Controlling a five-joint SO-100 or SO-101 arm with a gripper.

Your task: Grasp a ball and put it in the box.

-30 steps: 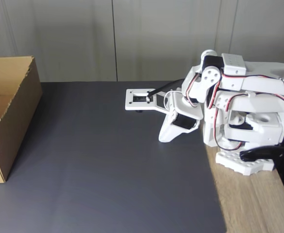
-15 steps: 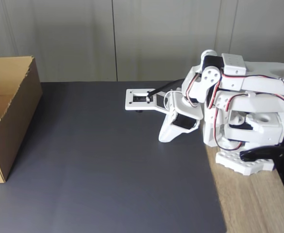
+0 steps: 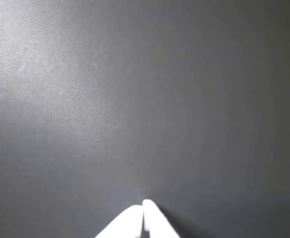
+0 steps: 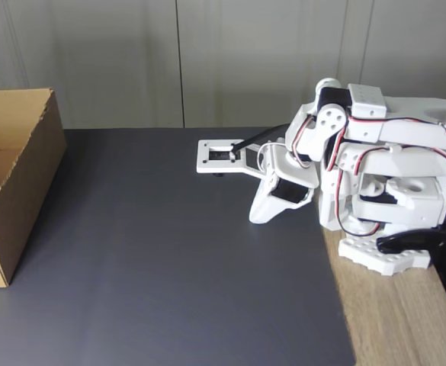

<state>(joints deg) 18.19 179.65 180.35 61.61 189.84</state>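
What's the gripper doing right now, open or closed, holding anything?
Gripper: closed, fingertips together, holding nothing, tip pointed nearly level over the dark mat.

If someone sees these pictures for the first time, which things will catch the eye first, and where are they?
In the fixed view, the white arm folded low at the right edge stands out against the dark mat, its tool reaching out nearly level over the mat. A large brown cardboard box sits open at the left edge. In the wrist view, the tool's white fingertips meet, shut, over bare mat.
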